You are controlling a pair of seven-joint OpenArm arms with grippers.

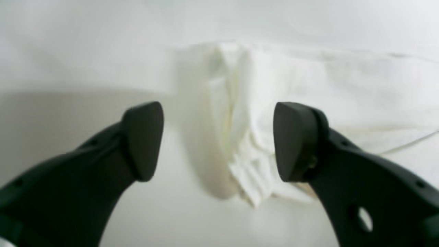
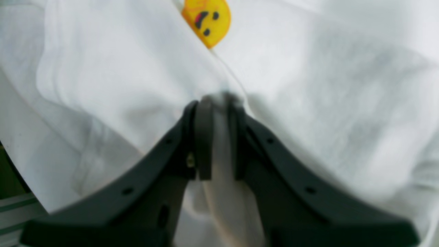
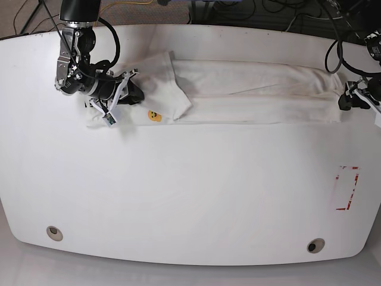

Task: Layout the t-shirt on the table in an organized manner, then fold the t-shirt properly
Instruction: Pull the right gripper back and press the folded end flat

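The white t-shirt [image 3: 250, 92] lies stretched in a long band across the far part of the table [image 3: 190, 190]. Its yellow smiley [image 3: 155, 115] shows near the left end and also in the right wrist view [image 2: 206, 20]. My right gripper [image 3: 137, 94] is shut on a pinch of the shirt's fabric [image 2: 103, 68] just below the smiley; in the right wrist view [image 2: 216, 103] cloth sits between the jaws. My left gripper [image 3: 346, 99] is at the shirt's right end. In the left wrist view [image 1: 217, 140] it is open, with the bunched shirt edge [image 1: 236, 137] between the fingers, not gripped.
A red-and-white tape mark [image 3: 348, 187] is at the table's right side. Two round grommet holes [image 3: 54, 232] [image 3: 315, 245] sit near the front edge. Cables hang behind the table's far edge.
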